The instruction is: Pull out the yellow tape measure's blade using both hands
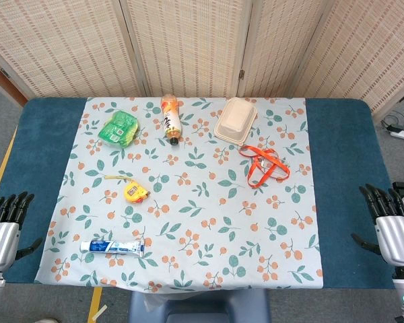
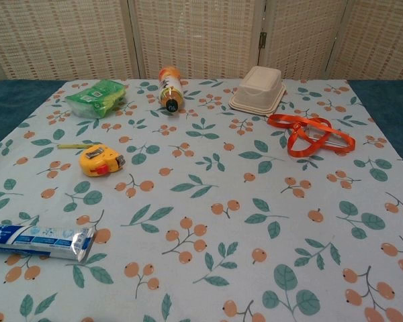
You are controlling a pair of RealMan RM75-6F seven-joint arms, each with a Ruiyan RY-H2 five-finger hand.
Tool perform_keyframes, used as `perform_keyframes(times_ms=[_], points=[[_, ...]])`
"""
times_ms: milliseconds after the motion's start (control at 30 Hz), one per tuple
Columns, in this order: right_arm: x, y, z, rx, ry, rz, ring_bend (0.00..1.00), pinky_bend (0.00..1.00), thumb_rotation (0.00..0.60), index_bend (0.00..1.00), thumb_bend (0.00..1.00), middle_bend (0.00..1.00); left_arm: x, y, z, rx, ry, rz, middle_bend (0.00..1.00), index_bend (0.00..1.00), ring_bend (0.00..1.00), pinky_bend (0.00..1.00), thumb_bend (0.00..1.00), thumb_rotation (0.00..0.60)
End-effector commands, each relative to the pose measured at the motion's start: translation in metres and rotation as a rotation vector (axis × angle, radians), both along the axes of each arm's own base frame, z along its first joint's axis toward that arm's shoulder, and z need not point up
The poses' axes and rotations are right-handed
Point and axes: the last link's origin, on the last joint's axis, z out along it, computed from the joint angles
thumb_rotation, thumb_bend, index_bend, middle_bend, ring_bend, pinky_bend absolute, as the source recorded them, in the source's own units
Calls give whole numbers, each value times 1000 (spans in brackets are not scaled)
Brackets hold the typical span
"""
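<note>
The yellow tape measure point(image 1: 135, 192) lies on the floral cloth, left of centre, with a short length of yellow blade point(image 1: 116, 177) sticking out to its upper left. In the chest view the tape measure point(image 2: 101, 161) sits at mid-left with its blade point(image 2: 76, 145) pointing left. My left hand point(image 1: 3, 232) hangs at the table's near-left edge, fingers spread, holding nothing. My right hand point(image 1: 392, 227) hangs at the near-right edge, fingers spread and empty too. Both hands are far from the tape measure and neither shows in the chest view.
A toothpaste tube point(image 1: 112, 247) lies near the front left. At the back are a green packet point(image 1: 118, 129), an orange bottle point(image 1: 171, 119) on its side and a beige clamshell box point(image 1: 236, 121). An orange ribbon point(image 1: 264, 165) lies right of centre.
</note>
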Motion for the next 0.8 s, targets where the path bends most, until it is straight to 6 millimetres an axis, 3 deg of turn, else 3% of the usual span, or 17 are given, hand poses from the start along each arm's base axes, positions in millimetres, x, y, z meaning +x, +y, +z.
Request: perform_keyframes(times_ms=[33, 800], points=[[0, 0, 1, -4, -4, 1, 91, 0, 600, 0, 193, 87, -1, 0, 0, 9, -9, -5, 91, 79, 62, 0, 236, 600], [3, 3, 5, -20, -17, 9, 95, 0, 600, 0, 193, 87, 0, 6, -1, -2, -11, -24, 91, 83, 63, 0, 236, 600]])
